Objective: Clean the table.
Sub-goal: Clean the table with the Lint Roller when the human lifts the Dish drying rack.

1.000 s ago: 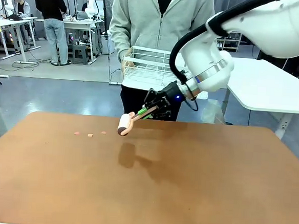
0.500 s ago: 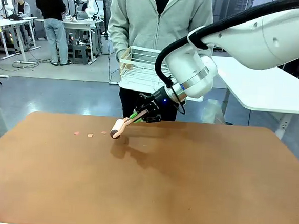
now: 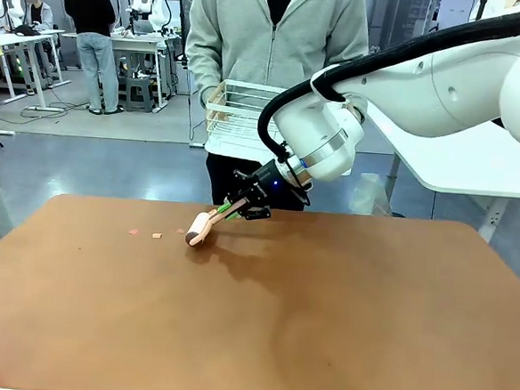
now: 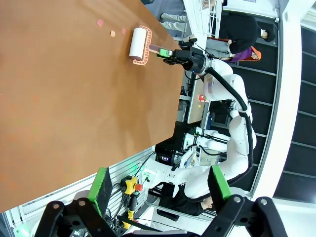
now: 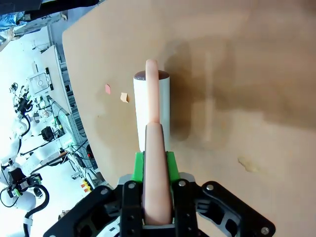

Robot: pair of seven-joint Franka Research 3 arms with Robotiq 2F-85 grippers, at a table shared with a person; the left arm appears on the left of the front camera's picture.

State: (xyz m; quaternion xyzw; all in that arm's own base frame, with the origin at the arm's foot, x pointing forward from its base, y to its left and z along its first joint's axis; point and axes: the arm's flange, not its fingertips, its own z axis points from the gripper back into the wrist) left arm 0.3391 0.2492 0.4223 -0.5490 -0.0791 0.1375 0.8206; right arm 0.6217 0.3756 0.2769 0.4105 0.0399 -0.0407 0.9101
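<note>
**Right hand holds roller at the far edge of the surface**

The surface (image 3: 322, 324) is a wide reddish-brown top. It fills the lower half of the front view, between the robot and a person (image 3: 272, 26) standing at the far side. The person holds a white wire rack (image 3: 239, 113) at waist height.

The right arm reaches across the middle towards the far edge, a little to the robot's left. The right hand (image 3: 230, 211) is clamped on the pink handle of a roller (image 3: 197, 233), with its green pads pressed to either side of the handle. In the right wrist view the handle runs straight out from between the pads of this hand (image 5: 154, 163) to the white roll (image 5: 152, 106), which lies across the brown top (image 5: 247, 64).

The roll sits low, tilted down from the hand, with its shadow tight against it. Whether it actually touches the surface cannot be told.

Three small pink-orange scraps (image 3: 156, 236) lie in a loose row just to the left of the roll. The nearest scrap is close beside the roll's end.

In the left wrist view the left hand (image 4: 159, 186) hangs off the near edge of the surface (image 4: 59, 98), with its two green-padded fingers (image 4: 101, 185) spread wide apart. The roller (image 4: 137, 43) and the scraps (image 4: 112, 33) show far off.
</note>
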